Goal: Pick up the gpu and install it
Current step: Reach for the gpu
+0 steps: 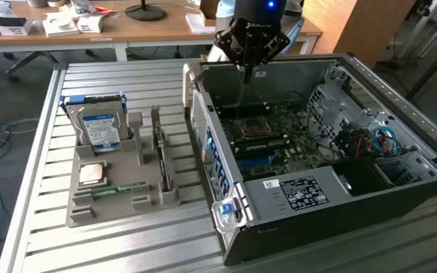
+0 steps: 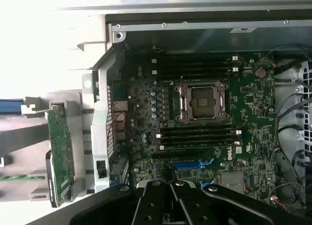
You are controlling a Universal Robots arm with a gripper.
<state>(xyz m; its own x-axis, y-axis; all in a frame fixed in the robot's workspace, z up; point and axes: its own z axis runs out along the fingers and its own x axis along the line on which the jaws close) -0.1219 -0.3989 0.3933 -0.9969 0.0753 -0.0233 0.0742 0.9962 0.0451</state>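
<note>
Toward the surface's (image 1: 127, 244) edge on the exterior view's left, one grey holder (image 1: 89, 213) is seen carrying four parts: one hard drive (image 1: 100, 128) with a blue-white label whose print cannot be read, one square processor (image 1: 91, 172), one green memory stick (image 1: 116, 187) and one gpu (image 1: 162, 156), stood on edge in the slot nearest the case. To the right, one open computer case (image 1: 332, 222) is set, marked with a white sticker (image 1: 270, 183) and a black label (image 1: 304, 194), both illegible. "DELL" (image 2: 233, 155) is read on the motherboard (image 2: 253, 98), near one open processor socket (image 2: 202, 102). The hand (image 1: 247, 77) is held over the inside of the case, fingers pressed together on nothing, with the gpu well apart from it, back in the holder
</note>
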